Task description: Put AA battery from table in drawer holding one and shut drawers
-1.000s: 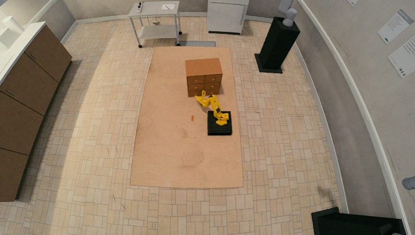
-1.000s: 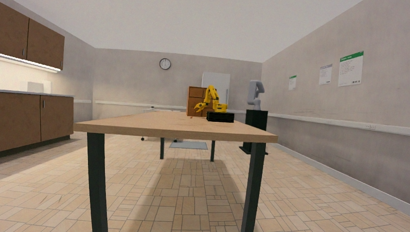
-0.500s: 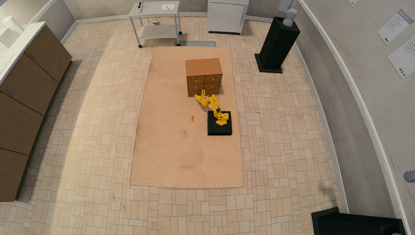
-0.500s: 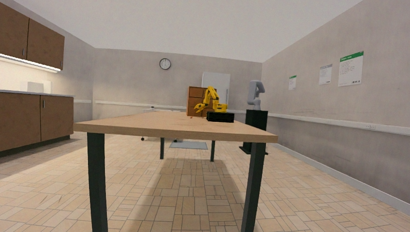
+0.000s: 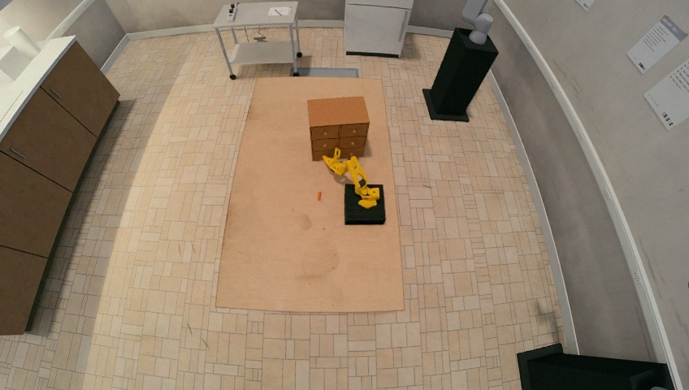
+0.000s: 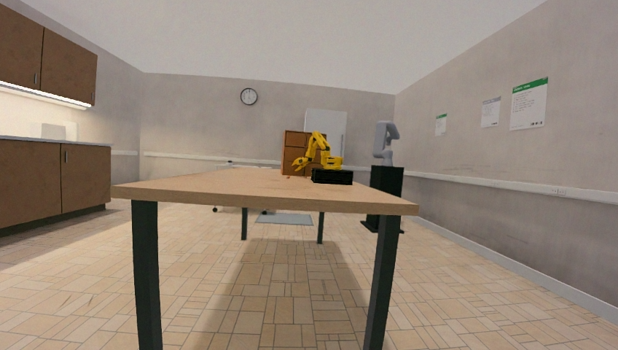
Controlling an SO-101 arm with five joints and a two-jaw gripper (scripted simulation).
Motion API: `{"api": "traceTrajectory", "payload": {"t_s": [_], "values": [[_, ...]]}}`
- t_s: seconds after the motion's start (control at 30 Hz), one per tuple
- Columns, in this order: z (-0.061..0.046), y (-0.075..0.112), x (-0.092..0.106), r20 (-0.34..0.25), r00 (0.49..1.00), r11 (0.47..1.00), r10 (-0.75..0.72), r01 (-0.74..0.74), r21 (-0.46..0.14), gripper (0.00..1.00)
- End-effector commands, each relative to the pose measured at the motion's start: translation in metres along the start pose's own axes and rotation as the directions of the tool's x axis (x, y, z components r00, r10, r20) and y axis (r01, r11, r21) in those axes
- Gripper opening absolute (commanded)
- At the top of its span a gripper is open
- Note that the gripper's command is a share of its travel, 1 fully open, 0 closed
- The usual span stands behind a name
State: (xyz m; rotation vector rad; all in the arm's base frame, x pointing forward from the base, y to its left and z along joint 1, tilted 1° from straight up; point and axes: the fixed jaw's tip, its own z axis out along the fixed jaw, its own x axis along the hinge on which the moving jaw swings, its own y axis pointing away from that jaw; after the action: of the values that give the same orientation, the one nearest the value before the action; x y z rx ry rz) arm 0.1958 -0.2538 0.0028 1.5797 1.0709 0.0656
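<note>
The small orange AA battery [image 5: 318,195] [image 6: 288,176] lies on the wooden table [image 5: 290,270] [image 6: 260,190], left of the arm's black base [image 5: 363,215] [image 6: 331,176]. The brown chest of drawers [image 5: 337,110] [image 6: 294,147] stands behind the arm; its six drawer fronts all look pushed in. My yellow gripper [image 5: 331,157] [image 6: 296,164] hangs just in front of the chest's bottom left drawer, low over the table, well away from the battery. Its jaws stand slightly apart with nothing between them.
A white cart [image 5: 258,33], a white cabinet [image 5: 377,26] and a black pedestal with a grey arm [image 5: 459,72] [image 6: 383,173] stand on the floor beyond the table. Brown cupboards [image 5: 43,145] line the left wall.
</note>
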Motion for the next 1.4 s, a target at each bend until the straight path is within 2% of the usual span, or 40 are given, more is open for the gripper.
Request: {"api": "traceTrajectory", "payload": {"t_s": [0.0, 0.27, 0.33, 1.37], "values": [[0.0036, -0.0015, -0.0022, 0.007, 1.0, 1.0, 0.015, -0.015, 0.003, 0.21], [0.0036, -0.0015, -0.0022, 0.007, 1.0, 1.0, 0.015, -0.015, 0.003, 0.21], [0.0089, -0.0043, -0.004, 0.014, 1.0, 1.0, 0.018, -0.018, 0.007, 0.21], [0.0099, -0.0087, -0.0038, 0.02, 1.0, 1.0, 0.02, -0.02, 0.01, 0.21]]}}
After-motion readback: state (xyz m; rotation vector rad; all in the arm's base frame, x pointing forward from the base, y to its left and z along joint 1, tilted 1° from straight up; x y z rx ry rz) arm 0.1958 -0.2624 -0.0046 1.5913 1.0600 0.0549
